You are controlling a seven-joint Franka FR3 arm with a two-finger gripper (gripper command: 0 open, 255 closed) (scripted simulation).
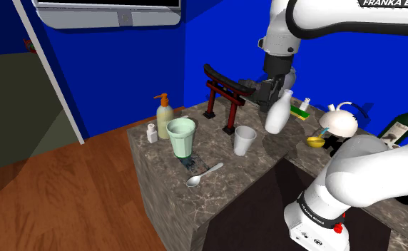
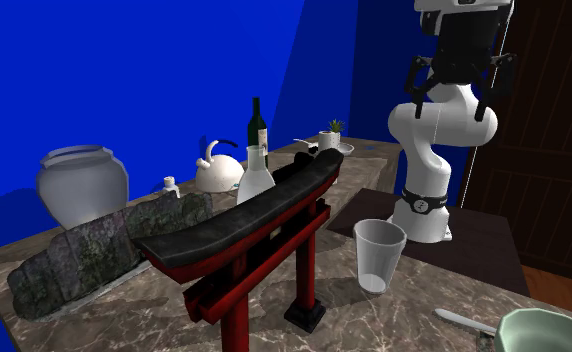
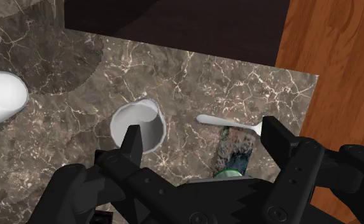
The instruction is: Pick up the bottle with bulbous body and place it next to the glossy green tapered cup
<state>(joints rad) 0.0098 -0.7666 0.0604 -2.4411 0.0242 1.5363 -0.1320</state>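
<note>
We read the shoulder view from its left, and each clock direction is taken on that picture. A pump bottle (image 1: 165, 116) and a small shaker (image 1: 152, 132) stand at 11 and 9 o'clock of the green cup (image 1: 181, 137), and a spoon (image 1: 204, 175) lies at 5 o'clock of it. So the free place beside this cup is mostly at 3 o'clock, toward the white cup (image 1: 245, 140). If the bottle were set down on the spoon it would stand tilted, and we judge it could then fall.

Further right, the white bulbous bottle (image 1: 277, 114) stands on the marble counter (image 1: 227, 189), at 2 o'clock of the white cup. The red gate (image 1: 224, 96) is at 10 o'clock of the bottle. The gripper (image 3: 205, 137) hangs above the counter with its 2 fingers wide apart and nothing between them. In the wrist view the bottle is off to one side, outside the fingers, and the white cup lies below, just beside one finger.

We see 4 risks:
- The hand may descend on the white cup instead of the bottle.
- The round, smooth body may slip if it is clasped at its widest part.
- An open finger could strike the gate — it is near.
- The way to the green cup passes the white cup, which we think would tip easily.
</note>
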